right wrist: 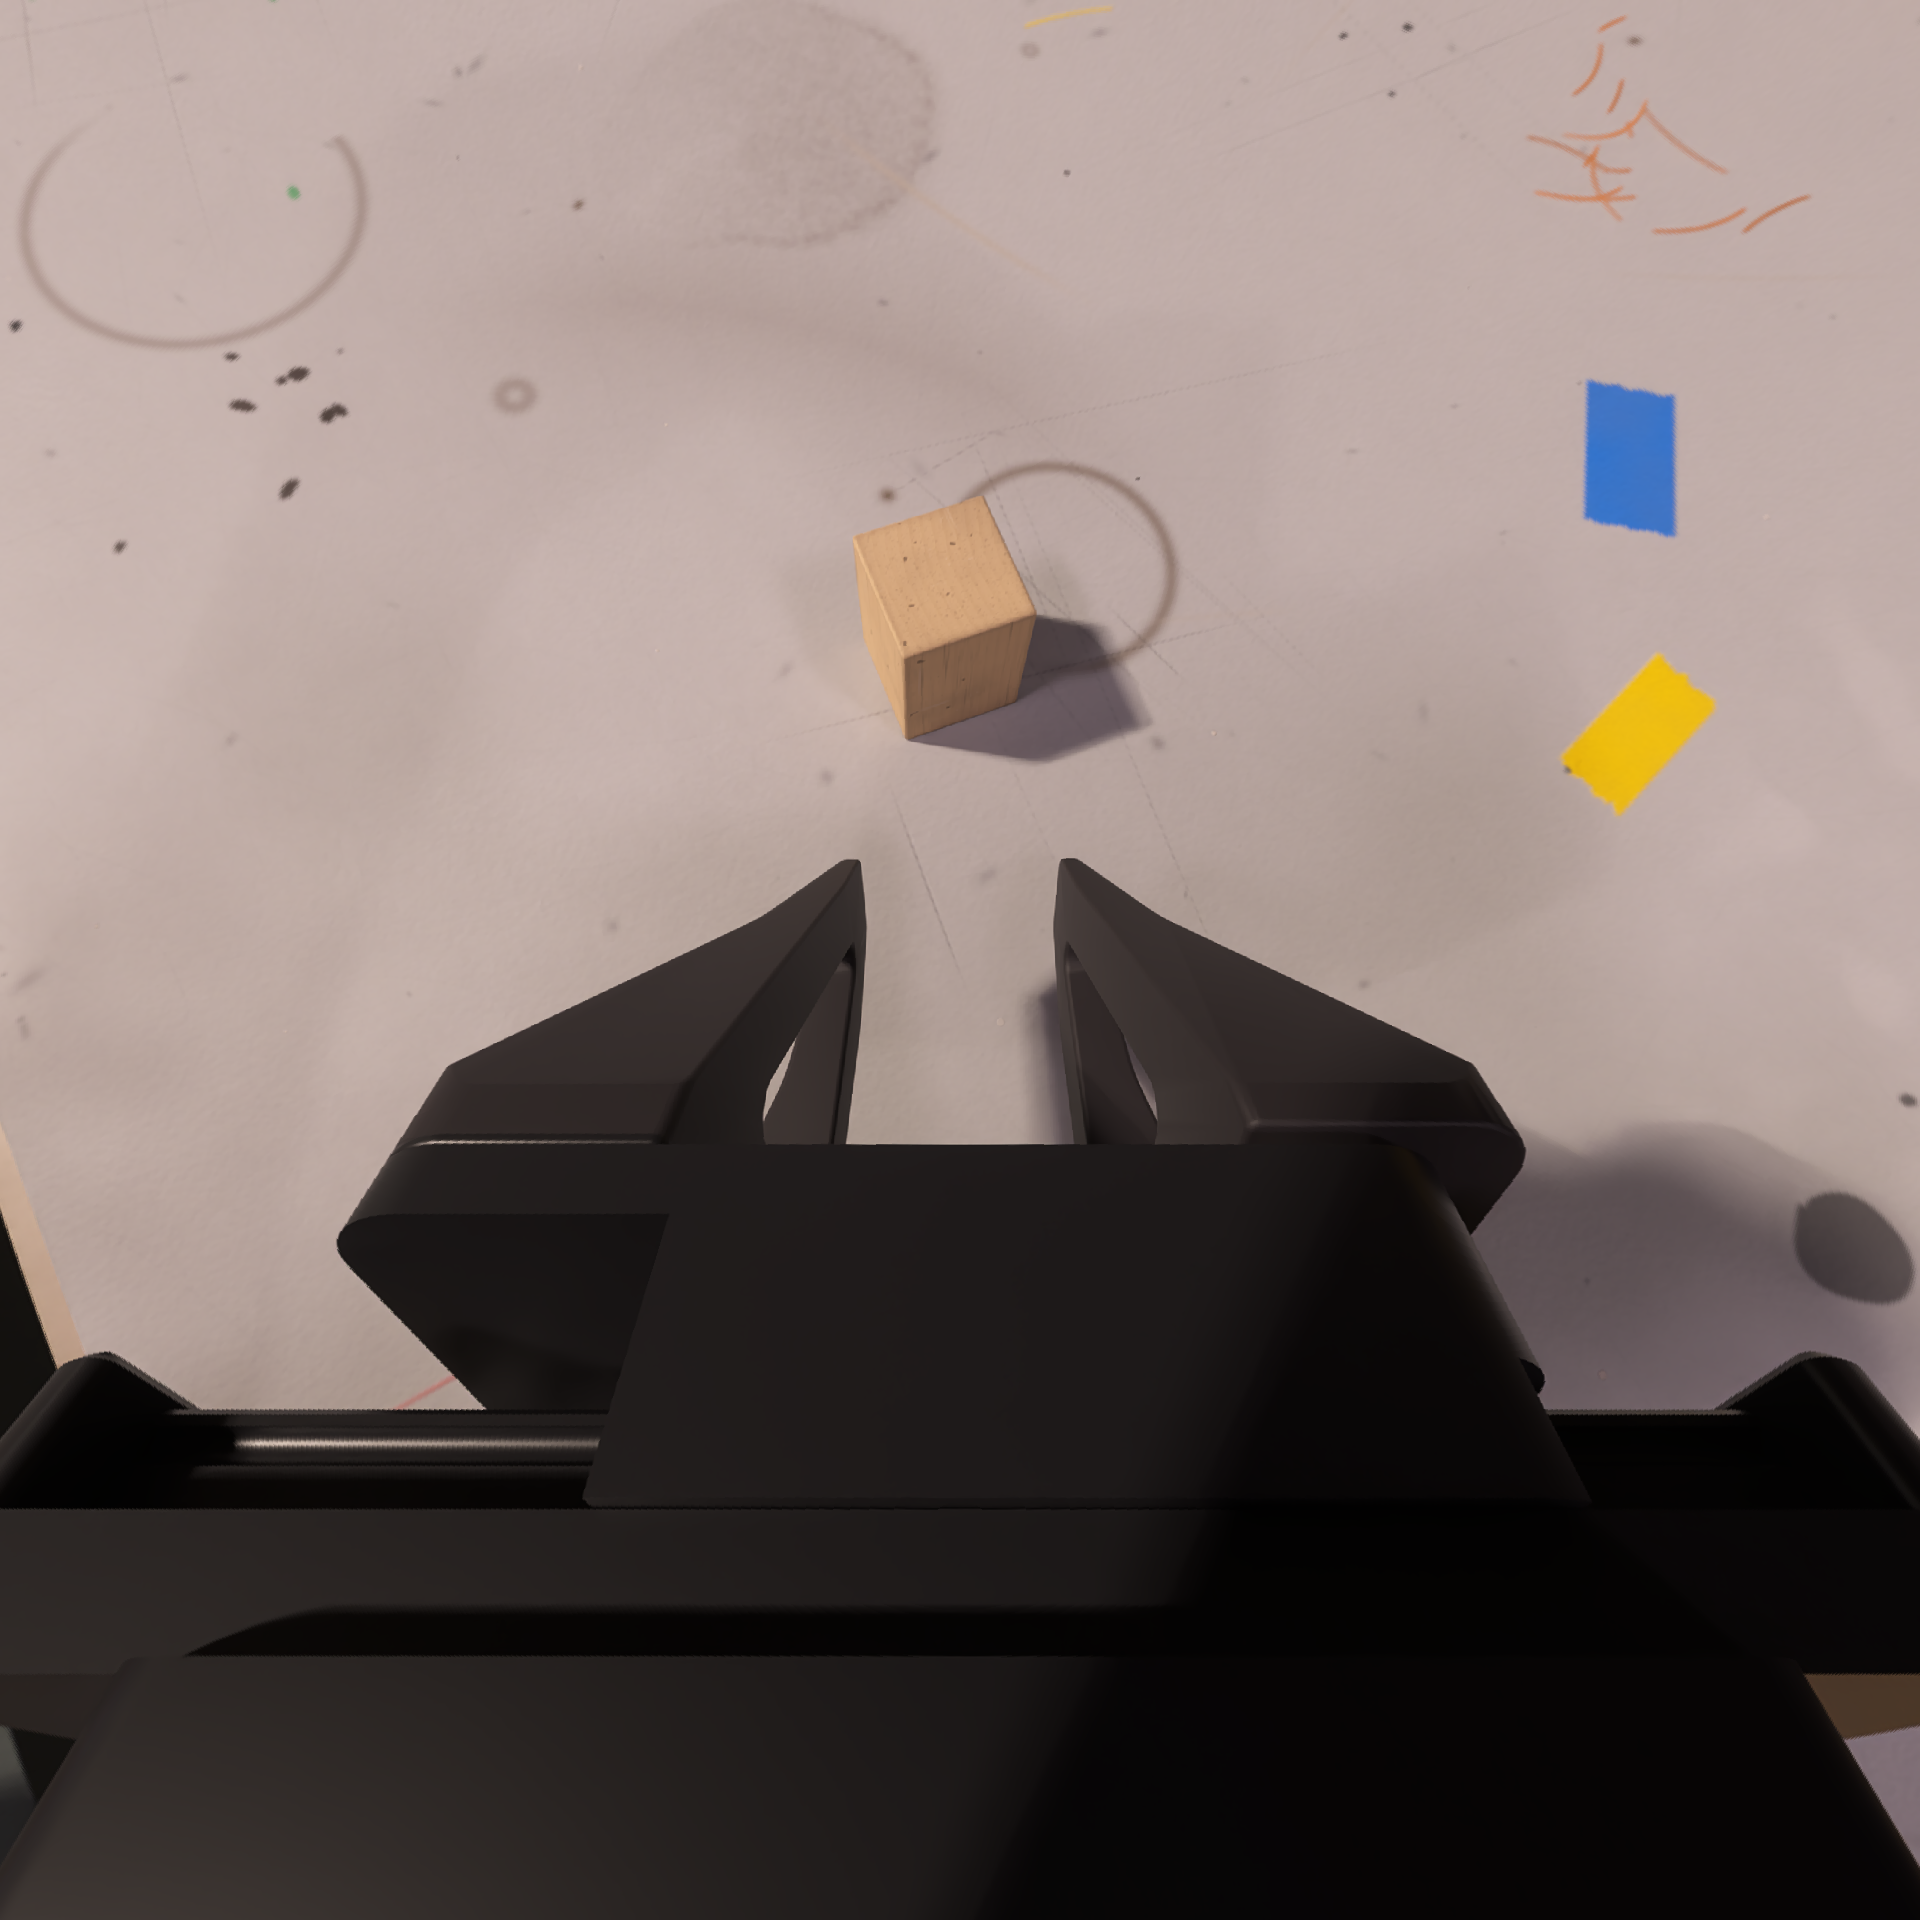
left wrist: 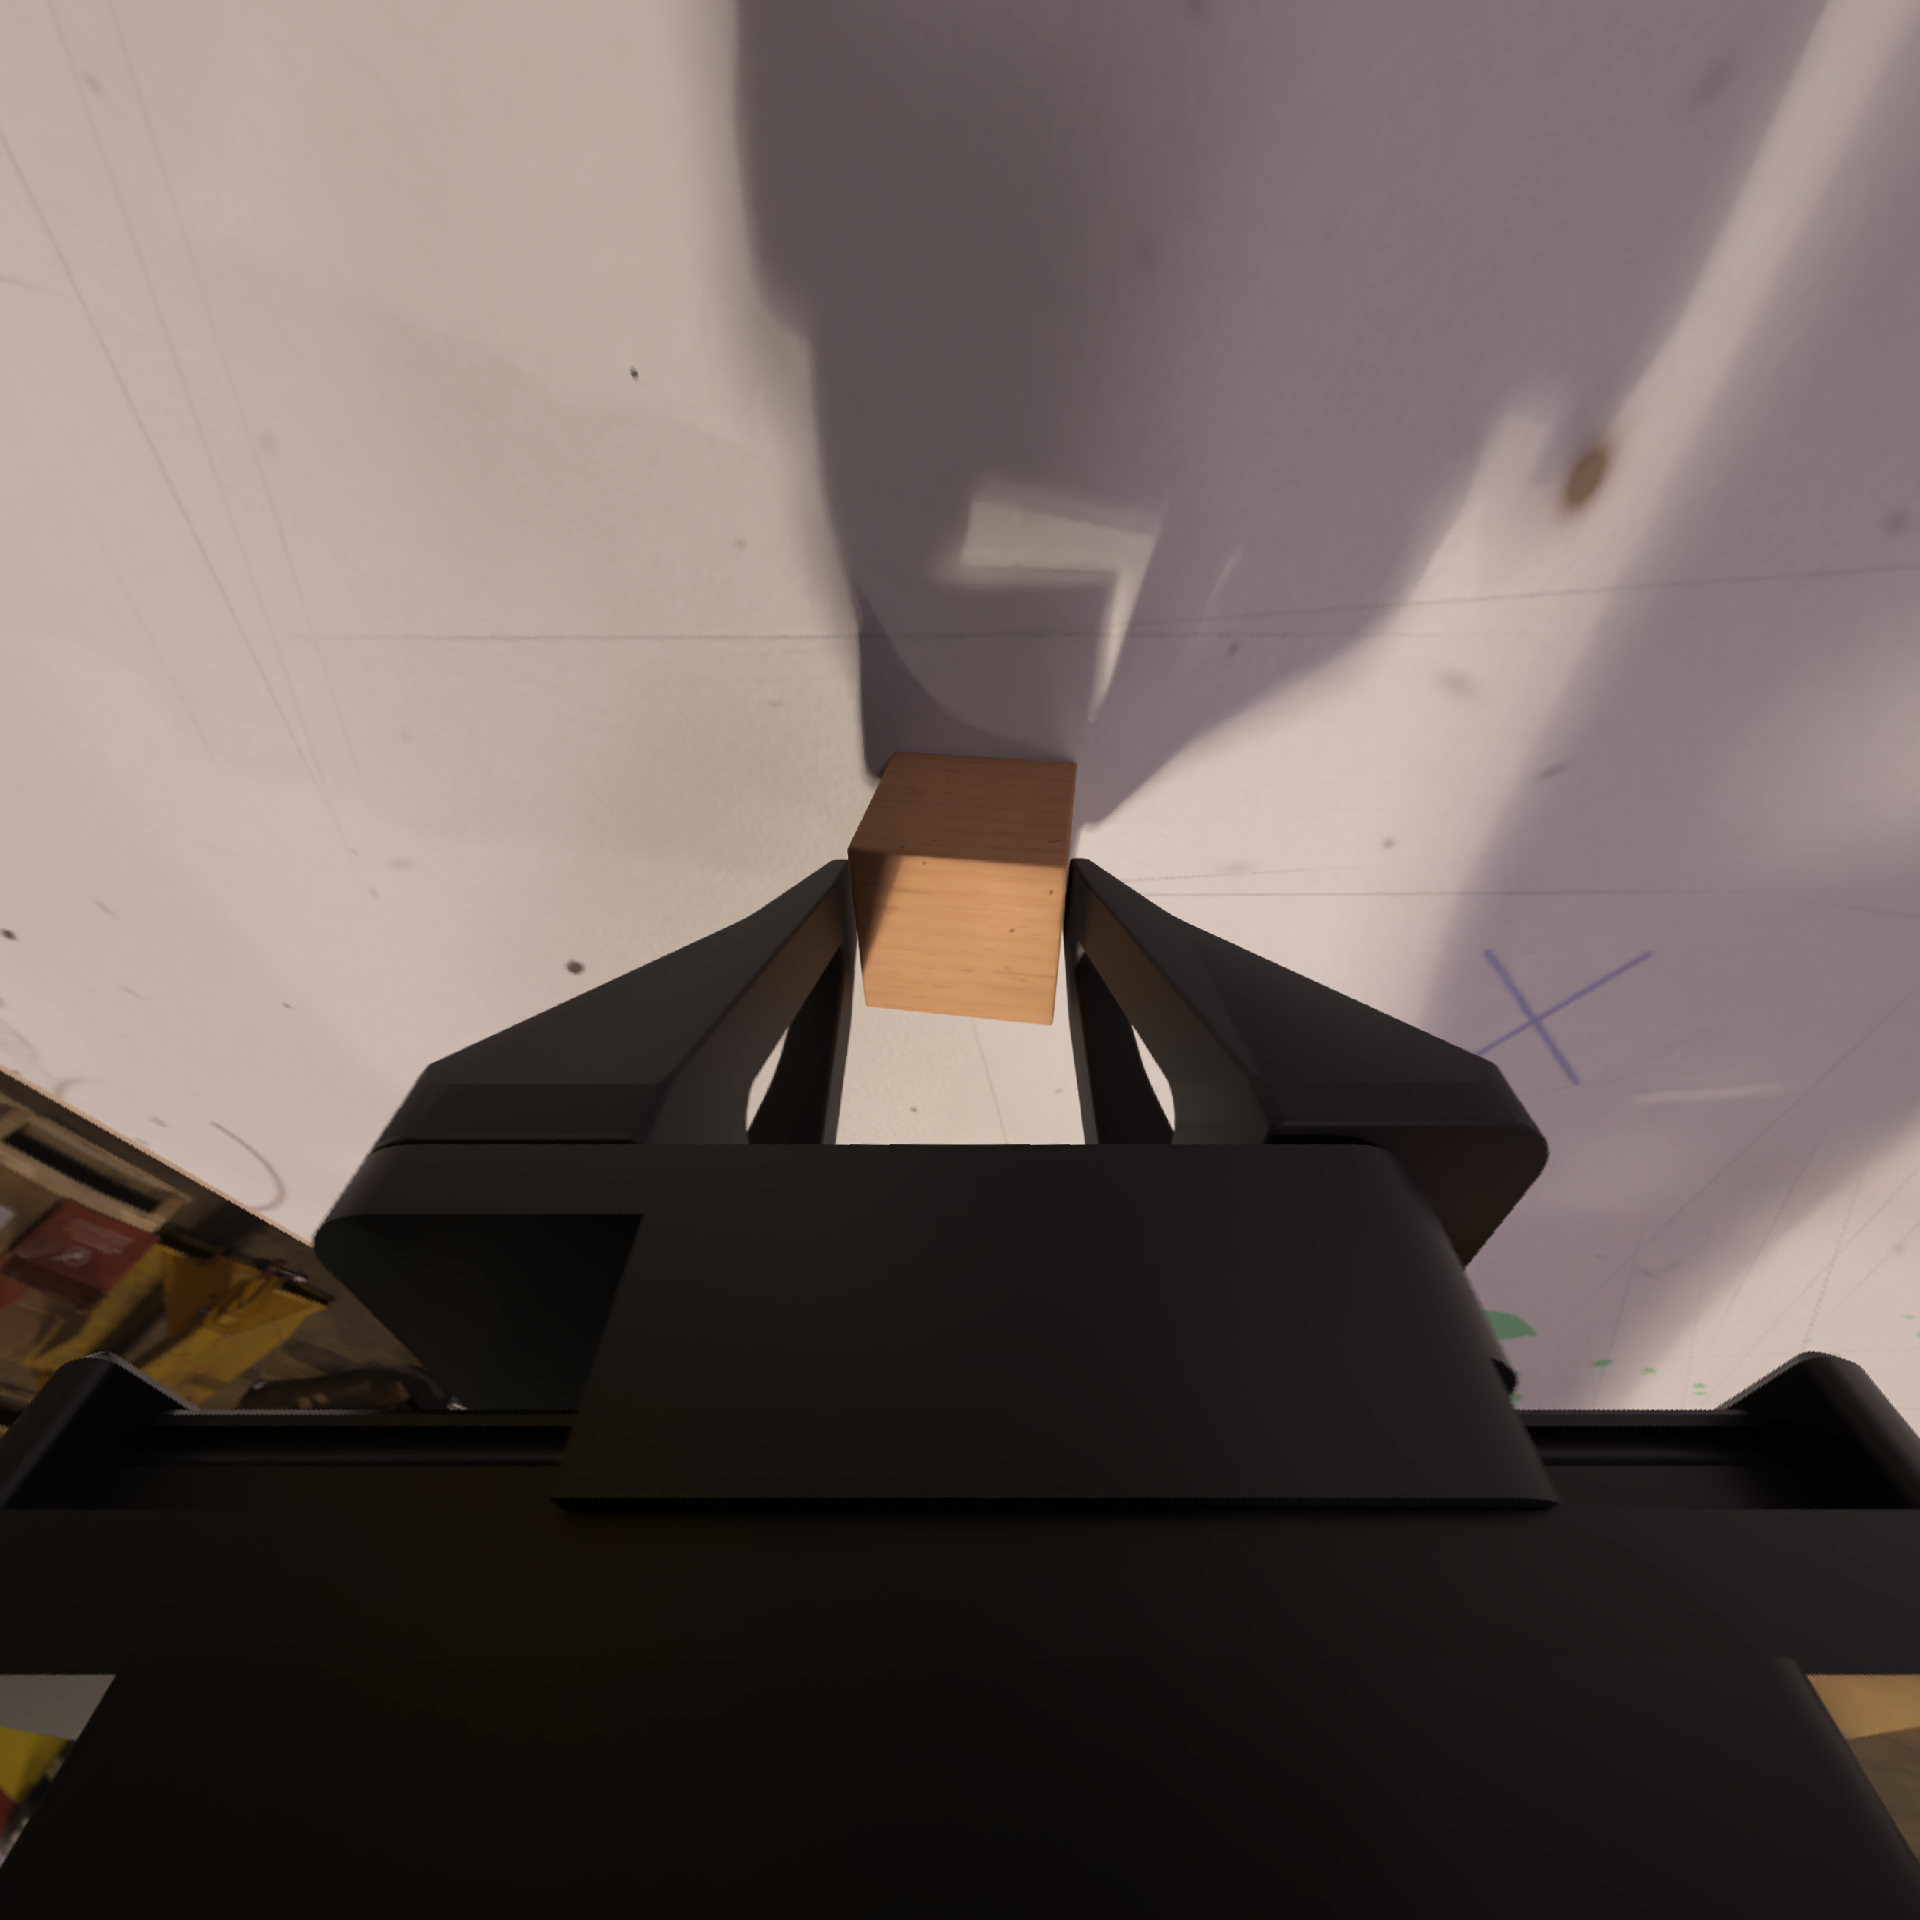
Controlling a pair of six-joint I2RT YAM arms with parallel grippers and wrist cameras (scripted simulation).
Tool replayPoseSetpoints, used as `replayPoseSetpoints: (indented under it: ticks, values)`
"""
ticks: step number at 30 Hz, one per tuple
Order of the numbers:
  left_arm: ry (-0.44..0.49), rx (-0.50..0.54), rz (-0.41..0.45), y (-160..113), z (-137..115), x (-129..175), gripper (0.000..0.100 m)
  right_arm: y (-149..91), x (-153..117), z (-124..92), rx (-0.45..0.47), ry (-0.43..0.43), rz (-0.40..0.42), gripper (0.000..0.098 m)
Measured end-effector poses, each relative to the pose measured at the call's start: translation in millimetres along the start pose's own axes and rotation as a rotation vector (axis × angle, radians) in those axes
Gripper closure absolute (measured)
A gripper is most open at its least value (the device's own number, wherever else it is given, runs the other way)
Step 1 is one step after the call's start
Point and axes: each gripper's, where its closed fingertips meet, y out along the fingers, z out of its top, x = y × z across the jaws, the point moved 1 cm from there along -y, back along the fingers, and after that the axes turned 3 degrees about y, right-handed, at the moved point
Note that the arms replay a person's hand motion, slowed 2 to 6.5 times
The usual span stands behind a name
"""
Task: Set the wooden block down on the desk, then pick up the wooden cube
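In the left wrist view my left gripper [left wrist: 961,868] is shut on a small orange-brown wooden block [left wrist: 961,935], clamped between the two black fingertips and held above the pale desk [left wrist: 416,520], over the arm's own large shadow. In the right wrist view a paler wooden cube [right wrist: 940,613] stands on the desk [right wrist: 416,727], a short way ahead of my right gripper [right wrist: 958,868]. The right gripper is open and empty, its fingers apart and lined up roughly with the cube.
A blue tape patch [right wrist: 1629,457] and a yellow tape patch [right wrist: 1636,732] lie flat on the desk to the right of the cube. Ring stains and dark specks mark the surface. The desk's edge [left wrist: 156,1153] shows at the lower left of the left wrist view, with clutter beyond.
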Motion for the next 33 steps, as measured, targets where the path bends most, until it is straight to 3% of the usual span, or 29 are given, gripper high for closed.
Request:
replayPoseSetpoints:
  ticks: [6, 11, 15, 20, 27, 33]
  values:
    - [0.054, 0.115, 0.060, -17, 15, 2, 0.068, -4, 3, 5, 0.049, -0.003, -0.028, 0.0674]
    - [0.099, 0.282, 0.127, -49, 32, 9, 0.068, -5, 5, 7, 0.070, 0.000, -0.043, 0.0674]
    - [0.145, 0.478, 0.172, -86, 48, 25, 0.068, -4, 6, 6, 0.074, 0.005, -0.053, 0.0672]
    - [0.262, 0.804, 0.163, -142, 66, 70, 0.068, -1, 6, 7, 0.079, 0.003, -0.053, 0.0671]
    - [0.442, 1.197, 0.012, -195, 67, 162, 0.068, 5, 0, 8, 0.072, -0.011, -0.036, 0.0653]
    - [0.533, 1.334, -0.194, -194, 62, 239, 0.068, 12, -6, 9, 0.042, -0.042, -0.015, 0.0620]
